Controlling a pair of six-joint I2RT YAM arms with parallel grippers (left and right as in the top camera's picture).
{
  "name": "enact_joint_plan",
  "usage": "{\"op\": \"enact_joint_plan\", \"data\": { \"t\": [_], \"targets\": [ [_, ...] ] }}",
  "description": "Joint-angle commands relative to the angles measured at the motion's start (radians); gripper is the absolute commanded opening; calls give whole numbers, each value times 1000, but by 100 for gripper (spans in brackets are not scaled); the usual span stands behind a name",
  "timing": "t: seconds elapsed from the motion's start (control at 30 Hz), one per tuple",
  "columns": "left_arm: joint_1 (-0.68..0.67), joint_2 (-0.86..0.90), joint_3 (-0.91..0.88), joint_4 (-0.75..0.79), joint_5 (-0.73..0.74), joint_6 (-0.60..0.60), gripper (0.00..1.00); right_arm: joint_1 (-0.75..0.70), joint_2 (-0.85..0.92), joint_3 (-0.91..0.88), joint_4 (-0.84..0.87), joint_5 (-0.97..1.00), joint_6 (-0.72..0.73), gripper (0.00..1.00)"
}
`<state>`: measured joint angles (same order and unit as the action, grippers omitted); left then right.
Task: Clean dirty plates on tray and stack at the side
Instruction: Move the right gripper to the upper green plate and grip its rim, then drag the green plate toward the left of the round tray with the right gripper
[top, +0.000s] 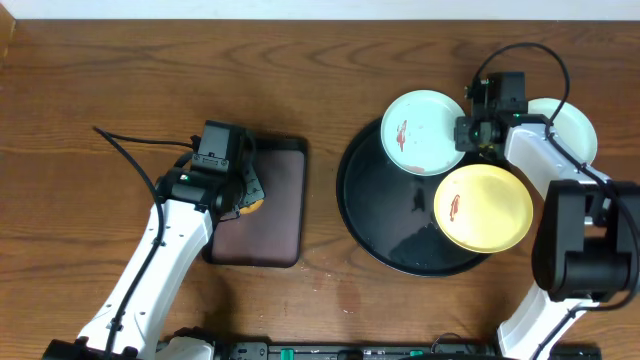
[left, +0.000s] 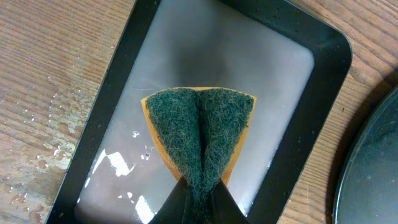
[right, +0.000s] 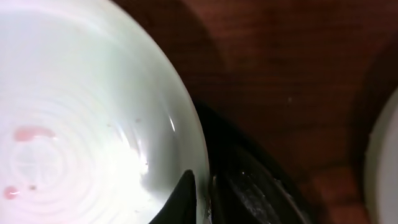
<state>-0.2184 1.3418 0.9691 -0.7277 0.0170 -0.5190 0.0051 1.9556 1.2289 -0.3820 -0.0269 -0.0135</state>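
A pale blue-white plate (top: 425, 132) with a red-brown smear (right: 31, 132) lies at the back of the round black tray (top: 390, 235), overhanging its rim. My right gripper (top: 470, 131) is shut on this plate's right rim (right: 202, 186), with one fingertip (right: 184, 198) inside the plate (right: 93, 93) and the other outside it. A smeared pale yellow plate (top: 483, 207) lies at the tray's right. Another pale plate (top: 568, 128) rests on the table right of the tray, partly hidden by the right arm. My left gripper (left: 199, 202) is shut on a folded green-and-orange sponge (left: 199, 134).
The sponge hangs over a small dark rectangular tray (top: 290, 165) holding shallow water (left: 249, 81), left of the round tray. Water drops dot the wood (left: 56, 118) beside it. The round tray's rim (left: 373, 174) shows at the right of the left wrist view.
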Motion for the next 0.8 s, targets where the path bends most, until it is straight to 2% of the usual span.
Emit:
{"op": "enact_joint_plan", "data": {
  "t": [0.0, 0.13, 0.23, 0.37, 0.43, 0.57, 0.77],
  "targets": [
    [4, 3, -14, -5, -5, 14, 7, 5, 80, -5, 6, 2, -14, 9],
    [4, 3, -30, -2, -5, 14, 7, 8, 99, -5, 21, -1, -14, 8],
    [4, 3, -47, 10, -5, 14, 8, 16, 97, 3, 23, -8, -14, 1],
    [4, 3, -58, 23, 8, 14, 7, 36, 63, 8, 18, -8, -10, 1],
    [4, 3, -58, 39, 55, 27, 7, 53, 33, 8, 10, -8, -11, 1],
    [4, 3, -57, 127, 282, 98, 7, 113, -26, 8, -19, 11, -41, 1],
    [4, 3, -57, 184, 307, 128, 7, 209, -42, 8, -111, 52, -40, 1]
  ]
}}
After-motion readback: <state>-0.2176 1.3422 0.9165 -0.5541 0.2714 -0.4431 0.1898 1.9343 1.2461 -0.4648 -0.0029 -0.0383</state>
